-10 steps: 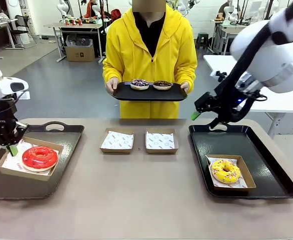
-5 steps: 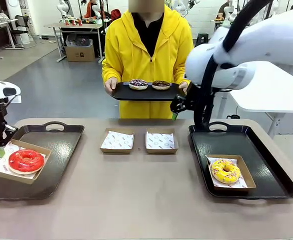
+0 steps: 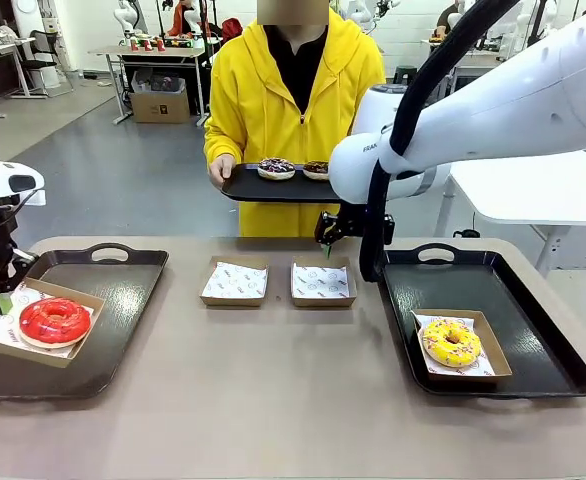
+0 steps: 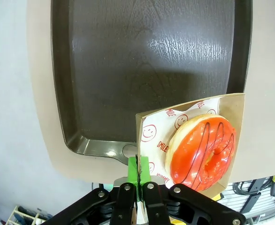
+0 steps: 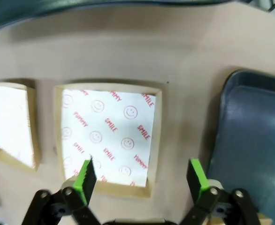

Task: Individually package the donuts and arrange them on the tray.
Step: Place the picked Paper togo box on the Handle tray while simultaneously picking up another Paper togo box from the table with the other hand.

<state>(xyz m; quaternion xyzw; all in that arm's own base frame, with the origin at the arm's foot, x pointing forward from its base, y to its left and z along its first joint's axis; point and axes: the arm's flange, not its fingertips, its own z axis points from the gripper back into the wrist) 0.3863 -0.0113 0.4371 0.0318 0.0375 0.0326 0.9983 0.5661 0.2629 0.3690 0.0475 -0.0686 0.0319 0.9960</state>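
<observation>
Left tool [image 4: 138,171] clamps the rim of the cardboard box [image 4: 240,122] holding the red donut [image 4: 203,152]; right tool [image 5: 142,174] hangs open over an empty box [image 5: 108,133].

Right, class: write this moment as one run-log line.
left tool shut on box with red donut, at left tray corner | right tool open above empty box | person holds small tray, two donuts
</observation>
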